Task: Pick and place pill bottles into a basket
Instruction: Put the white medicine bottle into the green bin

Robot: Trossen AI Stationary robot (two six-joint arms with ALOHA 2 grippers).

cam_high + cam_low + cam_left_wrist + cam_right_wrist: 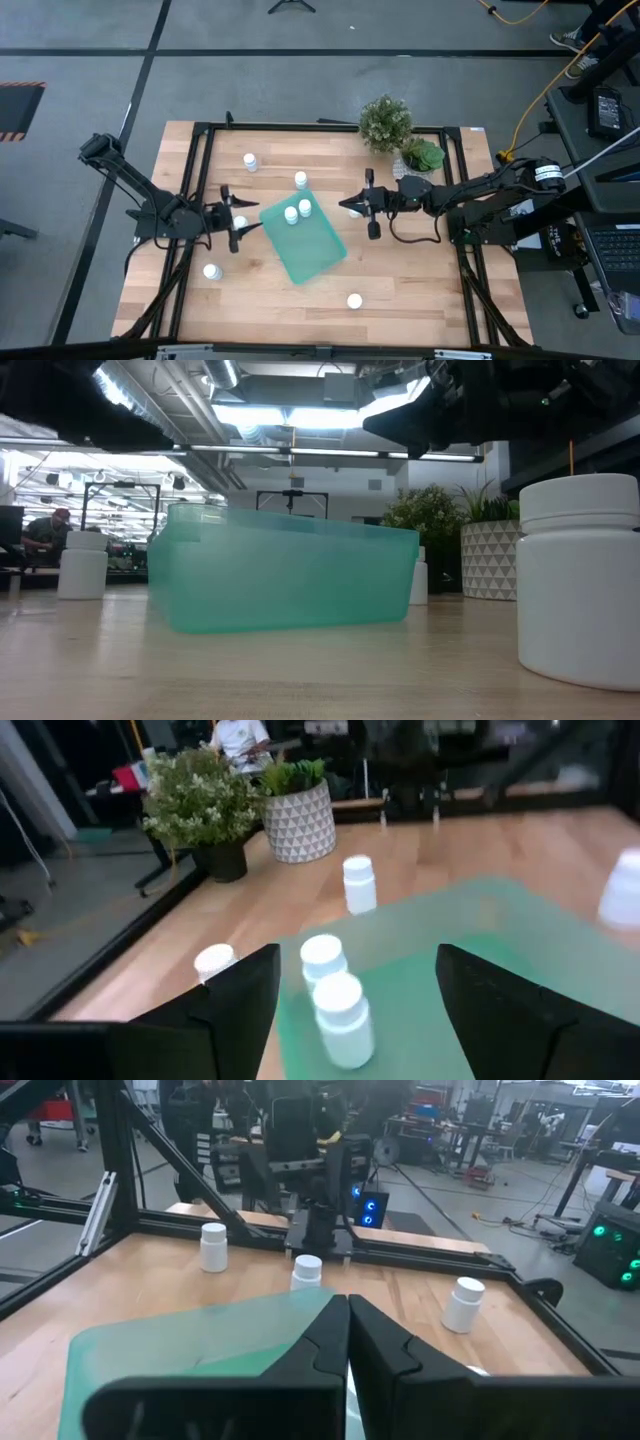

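High view: the left arm reaches in from the table's left edge, nearly level, and its left gripper [238, 222] stands with fingers spread wide beside the left corner of the basket [322, 255]; a pill bottle [239, 223] stands on the table well below the spread fingers, not gripped. The right arm stretches in from the right edge, its right gripper [348, 207] closed and empty just off the basket's right side. Two bottles [298, 211] stand in the basket; others are scattered on the wooden table [420, 290].

Low view: the basket stands mid-table, one bottle [578, 578] close by at the near edge.

Left wrist view: parted fingers [238, 1000] frame the two bottles in the basket.

Right wrist view: fingers [325, 1342] pressed together over the basket rim.
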